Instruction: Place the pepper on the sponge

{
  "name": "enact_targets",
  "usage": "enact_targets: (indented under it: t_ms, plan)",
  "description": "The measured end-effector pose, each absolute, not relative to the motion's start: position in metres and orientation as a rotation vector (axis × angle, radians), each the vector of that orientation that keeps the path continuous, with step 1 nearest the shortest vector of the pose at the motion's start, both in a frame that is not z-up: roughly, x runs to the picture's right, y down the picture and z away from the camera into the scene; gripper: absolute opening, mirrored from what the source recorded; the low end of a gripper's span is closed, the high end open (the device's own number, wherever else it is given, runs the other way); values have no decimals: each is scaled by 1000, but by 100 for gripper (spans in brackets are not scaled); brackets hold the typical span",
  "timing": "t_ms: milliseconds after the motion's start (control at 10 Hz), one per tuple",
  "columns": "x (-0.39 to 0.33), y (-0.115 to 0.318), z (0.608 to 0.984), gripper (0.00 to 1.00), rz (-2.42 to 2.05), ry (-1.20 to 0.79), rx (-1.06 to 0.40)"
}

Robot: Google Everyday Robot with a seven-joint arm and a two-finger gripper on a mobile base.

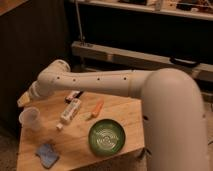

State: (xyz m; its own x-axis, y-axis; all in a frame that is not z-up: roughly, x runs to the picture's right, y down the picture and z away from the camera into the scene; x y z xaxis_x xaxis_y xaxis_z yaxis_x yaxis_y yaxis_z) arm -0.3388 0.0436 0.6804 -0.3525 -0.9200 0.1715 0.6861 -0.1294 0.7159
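A slim orange-red pepper (96,108) lies on the wooden table (125,112), near its middle, between the white tube and the green bowl. The flat blue sponge (47,154) rests near the table's front left corner, apart from the pepper. My gripper (24,100) hangs at the far left end of the white arm, above the table's left edge and just above the clear cup. It is well left of the pepper and above the sponge's side of the table.
A clear plastic cup (31,118) stands at the table's left. A white tube-like bottle (69,112) lies left of the pepper, with a small dark-and-red item (74,94) behind it. A green bowl (106,136) sits front centre. Metal shelving (130,55) runs behind the table.
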Motion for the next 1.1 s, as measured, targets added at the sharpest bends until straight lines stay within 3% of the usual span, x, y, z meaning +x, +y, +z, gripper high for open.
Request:
enact_targets:
  t_ms: [400, 900, 1100]
  plan:
    - [-282, 30, 669, 70, -1681, -598, 111]
    - [-185, 9, 654, 70, -1493, -514, 33]
    - [-149, 7, 658, 70, -1383, -503, -87]
